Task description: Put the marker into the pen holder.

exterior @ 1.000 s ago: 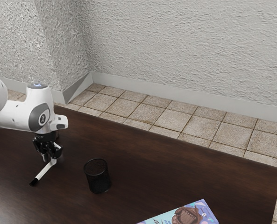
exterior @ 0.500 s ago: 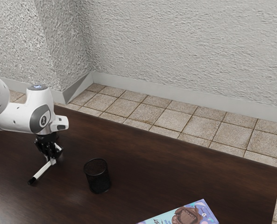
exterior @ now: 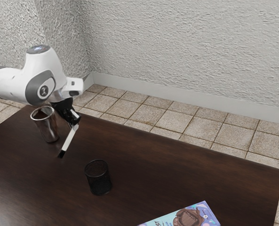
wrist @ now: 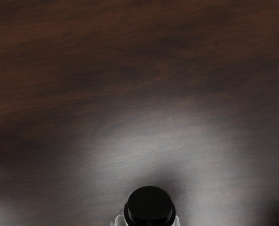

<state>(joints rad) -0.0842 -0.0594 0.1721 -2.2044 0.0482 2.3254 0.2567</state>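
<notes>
Pincer [exterior: 74, 124]: gripping the marker near its pale end, fingers closed on both sides of it.
Marker [exterior: 68, 138]: held aslant, black end [exterior: 61, 154] lowest, apart from the pen holder on the exterior view's left.
Black end: if we carry it across too low, it could strike the holder's wall and twist in our grip.
Pen holder [exterior: 98, 178]: upright on the desk [exterior: 177, 172]; a sideways knock could tip or shove it, as it looks light.
Tilt: unless we straighten the marker over the mouth, it may catch on the rim and fall outside.
Metal cup [exterior: 47, 127]: close by our hand; swinging back that way risks a bump.
Release: letting go off-centre would drop it beside the holder.
</notes>
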